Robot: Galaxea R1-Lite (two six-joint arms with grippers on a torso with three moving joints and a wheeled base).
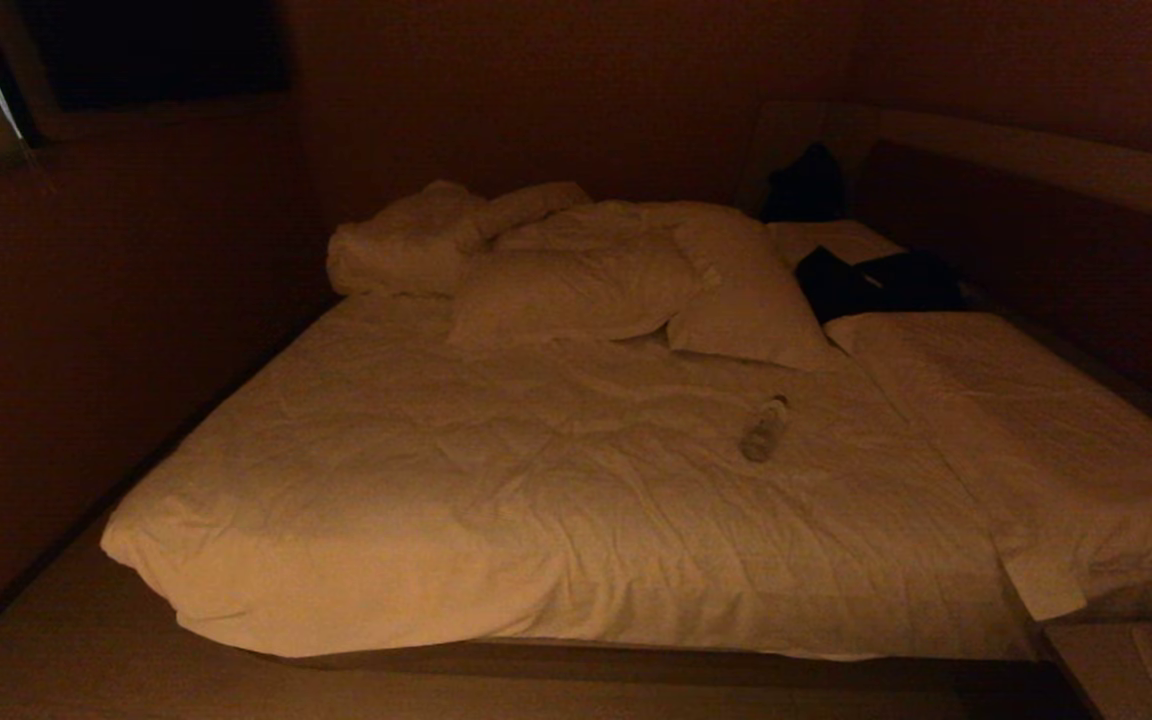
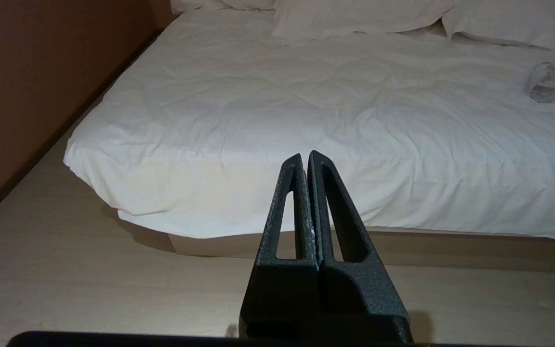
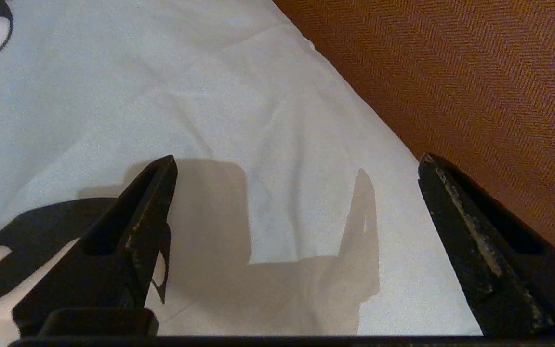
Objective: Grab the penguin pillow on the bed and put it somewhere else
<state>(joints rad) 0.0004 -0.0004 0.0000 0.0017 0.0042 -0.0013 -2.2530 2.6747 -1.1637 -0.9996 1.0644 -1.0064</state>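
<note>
My right pincer (image 3: pixel 297 164) has its 2 fingers spread wide apart with nothing between them, hanging close over the penguin pillow (image 3: pixel 162 96). In the right wrist view the pale grey-blue fabric fills the space beneath the pincer, and both finger shadows fall on it. One black finger (image 3: pixel 133 231) sits over a black-and-white penguin print; the other finger (image 3: pixel 475 231) is at the pillow's edge, where the cloth meets a brown woven surface (image 3: pixel 451 72). I can't tell whether either fingertip actually touches the fabric. A second penguin's face shows at the far corner of that view.

I see neither this pincer nor the penguin pillow in the head view, so I cannot place the pillow on the bed (image 1: pixel 536 500) from there.

My left pincer (image 2: pixel 305 159) is parked with its fingers pressed together, held over the wood floor (image 2: pixel 65 289) off the foot of the bed.

On the rumpled white duvet a clear bottle (image 1: pixel 764 428) lies on its side. 2 plain white pillows (image 1: pixel 576 290) sit at the head, with dark clothing (image 1: pixel 876 280) beside them.
</note>
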